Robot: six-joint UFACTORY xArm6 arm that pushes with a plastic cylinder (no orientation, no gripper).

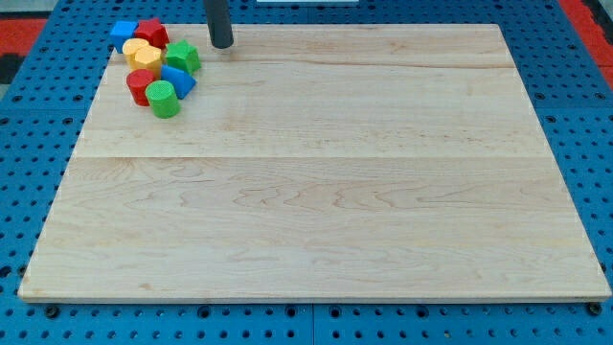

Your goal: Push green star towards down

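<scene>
The green star (183,57) lies in a cluster of blocks at the top left of the wooden board (316,192). My tip (221,44) stands on the board just to the view's right of the green star and slightly above it, a small gap apart. Touching the star are a blue triangular block (177,80) below it and a yellow block (148,60) to its left.
The same cluster holds a blue block (122,33), a red block (151,33), another yellow block (136,49), a red cylinder-like block (140,86) and a green cylinder (163,99). A blue pegboard (38,144) surrounds the board.
</scene>
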